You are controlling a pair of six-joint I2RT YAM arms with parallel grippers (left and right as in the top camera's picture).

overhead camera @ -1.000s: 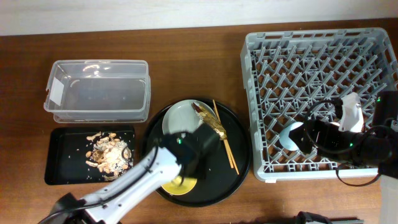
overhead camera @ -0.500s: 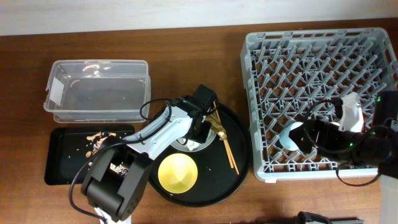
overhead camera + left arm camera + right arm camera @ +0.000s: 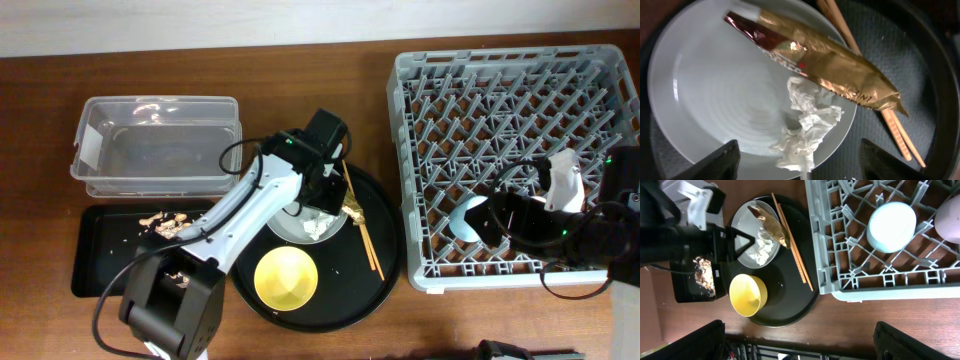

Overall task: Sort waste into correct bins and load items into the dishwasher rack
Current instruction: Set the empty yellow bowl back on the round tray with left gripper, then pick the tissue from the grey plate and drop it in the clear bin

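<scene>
Left tool [image 3: 802,164], spread wide and empty, hovers with crumpled tissue [image 3: 807,127] and gold foil wrapper [image 3: 825,65] beneath it; right tool [image 3: 805,342] is likewise spread and empty.

1. We see a brown wooden table [image 3: 320,90] with a smooth top.
2. We see a pale wall [image 3: 200,20] along its far edge.
3. The light is soft and even.

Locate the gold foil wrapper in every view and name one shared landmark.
Overhead: gold foil wrapper at the right edge of the grey plate.
Left wrist: across the upper centre.
Right wrist: upper left, on the plate.
Shared landmark: the chopsticks alongside it.
</scene>
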